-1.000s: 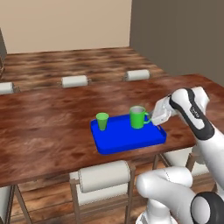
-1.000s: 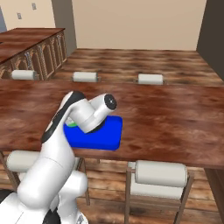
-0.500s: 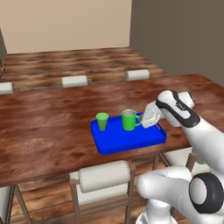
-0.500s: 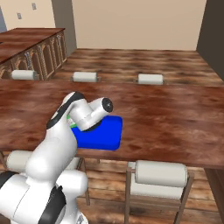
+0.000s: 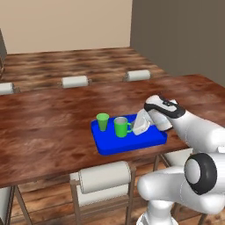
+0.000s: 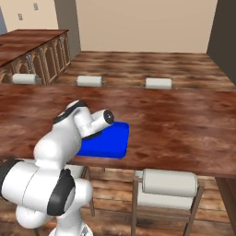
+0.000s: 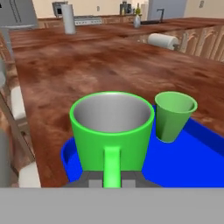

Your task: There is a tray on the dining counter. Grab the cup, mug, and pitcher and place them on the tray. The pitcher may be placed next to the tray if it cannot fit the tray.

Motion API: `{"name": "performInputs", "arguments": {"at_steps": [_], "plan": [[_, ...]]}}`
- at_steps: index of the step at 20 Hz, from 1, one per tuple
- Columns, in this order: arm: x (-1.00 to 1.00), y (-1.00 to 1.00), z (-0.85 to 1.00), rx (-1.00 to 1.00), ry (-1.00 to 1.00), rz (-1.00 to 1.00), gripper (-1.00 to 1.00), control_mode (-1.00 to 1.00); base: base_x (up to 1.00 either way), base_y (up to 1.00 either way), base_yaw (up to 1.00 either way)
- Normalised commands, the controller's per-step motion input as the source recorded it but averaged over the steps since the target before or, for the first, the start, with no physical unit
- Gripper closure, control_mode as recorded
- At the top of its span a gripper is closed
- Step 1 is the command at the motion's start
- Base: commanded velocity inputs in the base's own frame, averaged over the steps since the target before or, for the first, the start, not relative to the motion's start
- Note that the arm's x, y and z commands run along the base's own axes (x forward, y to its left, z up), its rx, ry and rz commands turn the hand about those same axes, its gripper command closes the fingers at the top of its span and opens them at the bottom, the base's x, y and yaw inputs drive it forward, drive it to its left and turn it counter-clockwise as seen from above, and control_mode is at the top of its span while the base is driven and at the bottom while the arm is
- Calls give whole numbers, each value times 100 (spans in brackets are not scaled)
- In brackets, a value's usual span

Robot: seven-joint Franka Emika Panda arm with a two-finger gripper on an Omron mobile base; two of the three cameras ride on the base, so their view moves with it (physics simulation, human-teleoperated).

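Mug point(image 5: 121, 127) sits over the blue tray point(image 5: 145, 143), upright, handle turned toward your gripper point(image 5: 137, 128). In the hand view the jaws are clamped together on the handle, one dark tip either side of the green loop. Whether the mug's base is down on the tray floor or a shade above it, you cannot tell from these angles.

Cup point(image 5: 103, 121) stands upright on the tray just beside the mug, toward the far left corner, apart from it. So judge it: cup done, mug at the tray and waiting on release, pitcher left to fetch.

Tray lies near the close edge of the dining counter point(image 5: 52, 123). Pale stools point(image 5: 103, 179) line both sides; one sits right below the tray.

Mind the cup when you let go and back out. It is close enough that a sideways swing of the hand could tip it. Free tray floor remains on the right, near the arm.
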Motion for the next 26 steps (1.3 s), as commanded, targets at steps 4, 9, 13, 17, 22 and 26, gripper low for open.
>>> {"name": "performInputs", "arguments": {"at_steps": [4, 9, 13, 17, 22, 26], "plan": [[33, 22, -38, 0, 0, 3, 100, -100, 0, 0, 0], [32, 17, -34, 0, 0, 3, 100, -100, 0, 0, 0], [31, 16, -29, 0, 0, 3, 100, -100, 0, 0, 0], [30, 17, -21, 0, 2, 3, 100, -100, 0, 0, 0], [32, 17, -26, 0, 4, 4, 100, -100, 0, 0, 0], [38, 15, -30, 0, 4, 4, 100, -100, 0, 0, 0]]}}
